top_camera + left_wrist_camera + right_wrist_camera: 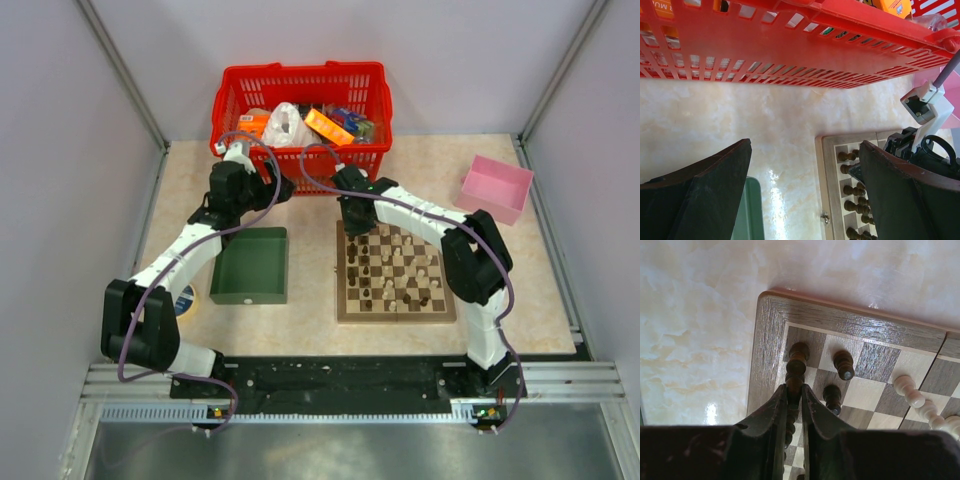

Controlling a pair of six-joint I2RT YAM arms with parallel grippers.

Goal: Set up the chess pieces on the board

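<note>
My right claw (794, 390) is pinched on a dark piece (794, 380) by the board (771, 335)'s far-left corner. It's tiny, light, slick turned wood, so I'd grip the stem gently or it'll probably pop out. Left claw (805, 150) hangs open, empty.

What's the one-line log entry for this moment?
left gripper: open, empty | right gripper: shut on dark chess piece | location: board corner

Board (767, 350) cut off at edge, base of dark piece (796, 362) hidden inside right gripper (795, 389)
</note>
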